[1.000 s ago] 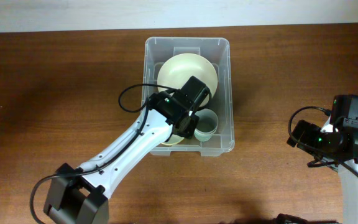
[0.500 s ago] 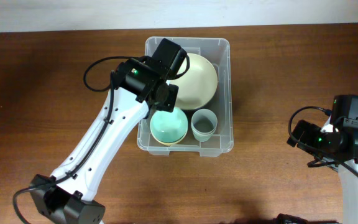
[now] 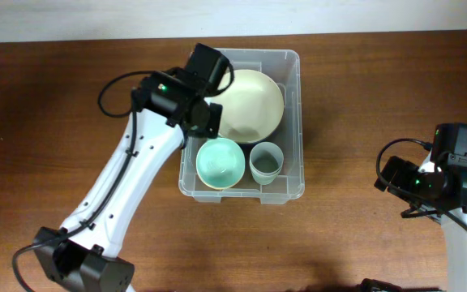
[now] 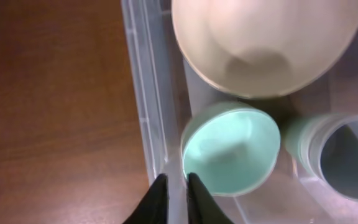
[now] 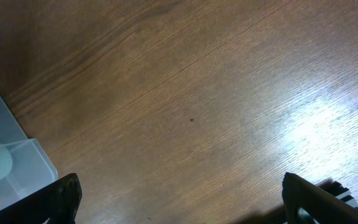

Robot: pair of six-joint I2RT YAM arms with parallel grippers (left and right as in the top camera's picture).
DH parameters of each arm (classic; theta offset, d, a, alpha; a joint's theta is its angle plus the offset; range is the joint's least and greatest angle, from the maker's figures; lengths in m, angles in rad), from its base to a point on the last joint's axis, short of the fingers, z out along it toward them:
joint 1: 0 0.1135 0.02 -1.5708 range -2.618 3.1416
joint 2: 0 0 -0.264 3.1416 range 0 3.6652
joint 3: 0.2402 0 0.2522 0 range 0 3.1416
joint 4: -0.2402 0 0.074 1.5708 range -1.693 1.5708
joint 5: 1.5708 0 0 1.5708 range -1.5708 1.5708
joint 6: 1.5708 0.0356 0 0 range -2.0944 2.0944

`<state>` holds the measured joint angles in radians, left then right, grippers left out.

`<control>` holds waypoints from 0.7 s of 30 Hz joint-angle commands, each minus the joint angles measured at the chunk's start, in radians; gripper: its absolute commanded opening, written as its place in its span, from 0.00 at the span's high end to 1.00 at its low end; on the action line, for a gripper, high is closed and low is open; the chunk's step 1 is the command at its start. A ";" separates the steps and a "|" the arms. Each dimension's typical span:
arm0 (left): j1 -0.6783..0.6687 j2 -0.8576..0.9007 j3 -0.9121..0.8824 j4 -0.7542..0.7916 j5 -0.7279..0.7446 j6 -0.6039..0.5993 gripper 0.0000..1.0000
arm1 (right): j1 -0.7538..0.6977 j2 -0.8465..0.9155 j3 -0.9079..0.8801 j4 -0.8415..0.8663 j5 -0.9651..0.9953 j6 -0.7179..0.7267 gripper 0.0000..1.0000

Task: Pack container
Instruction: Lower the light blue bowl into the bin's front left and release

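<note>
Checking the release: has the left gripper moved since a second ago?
Yes. The left gripper has moved away from the mint bowl, toward the far left of the container, and now sits over its left wall.

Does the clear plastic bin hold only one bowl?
No, the clear rectangular plastic bin holds a large cream bowl, a small mint-green bowl and a pale grey-green cup.

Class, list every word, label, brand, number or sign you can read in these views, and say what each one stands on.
No readable text in any view. The container, the cream bowl, the mint bowl, the grey-blue cup and the table all show plain, unprinted surfaces.
</note>
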<state>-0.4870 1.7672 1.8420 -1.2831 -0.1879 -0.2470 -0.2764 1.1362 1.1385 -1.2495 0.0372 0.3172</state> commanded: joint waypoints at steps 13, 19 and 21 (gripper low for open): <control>-0.014 0.234 0.010 0.075 0.042 0.014 0.99 | -0.005 0.049 0.013 0.006 0.012 0.001 0.01; -0.014 0.261 0.010 0.082 0.042 0.014 1.00 | -0.005 0.049 0.013 0.006 0.013 0.001 0.01; -0.014 0.261 0.010 0.081 0.042 0.014 0.99 | -0.005 0.049 0.013 0.008 0.013 0.001 0.01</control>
<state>-0.5011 2.0144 1.8431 -1.1999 -0.1562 -0.2462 -0.2764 1.1828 1.1385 -1.2469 0.0372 0.3172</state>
